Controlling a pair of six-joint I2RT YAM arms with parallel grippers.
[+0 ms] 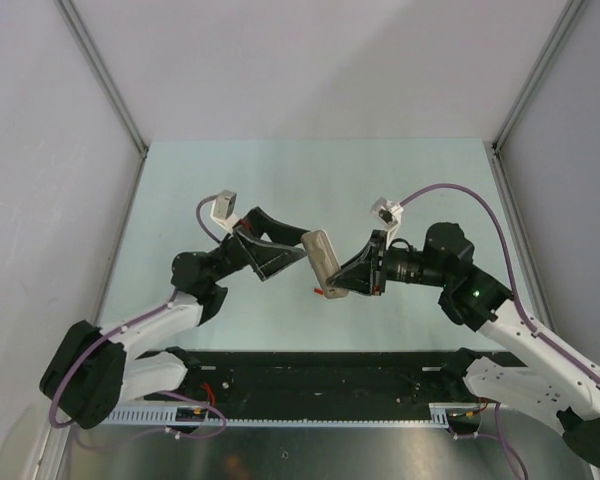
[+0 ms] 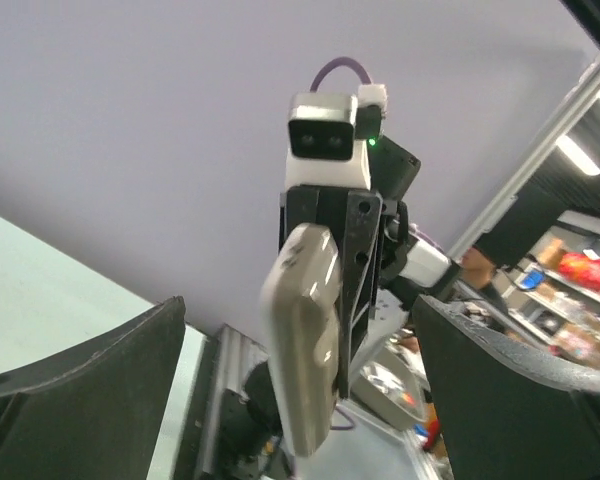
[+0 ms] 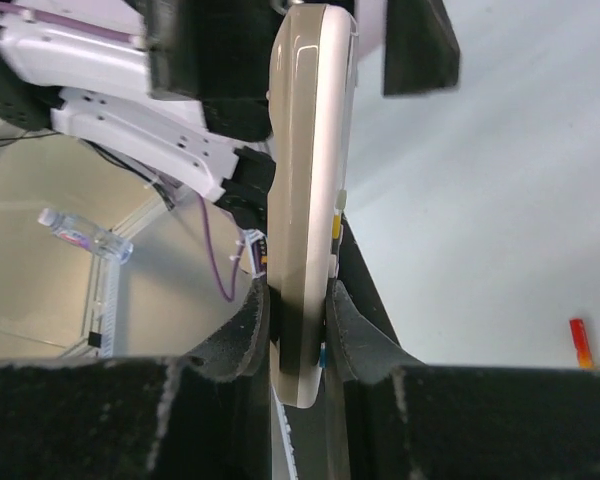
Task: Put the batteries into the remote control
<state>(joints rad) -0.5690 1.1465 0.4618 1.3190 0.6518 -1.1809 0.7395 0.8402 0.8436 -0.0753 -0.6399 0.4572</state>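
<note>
aloft, right tool [image 3: 298, 335] clamped on remote control [image 3: 306, 150], left tool [image 2: 300, 385] wide open just short of it

The remote control [image 1: 321, 256] hangs above the middle of the table [image 1: 280, 180], between both arms. The right gripper [image 3: 300, 320] clamps its near end, the left gripper [image 2: 298, 310] is open just short of its far end, and a battery [image 1: 323, 293] lies on the table just beneath

Left arm [image 1: 150, 325]: extended inward, elbow bent. Left gripper [image 1: 298, 252]: jaws spread fully, fingertips just short of remote control [image 3: 305, 150]. Right arm [image 1: 520, 340]: extended inward, wrist faced toward left gripper. Right gripper [image 3: 298, 315]: pads pressed on both faces of remote control's near end.
</note>
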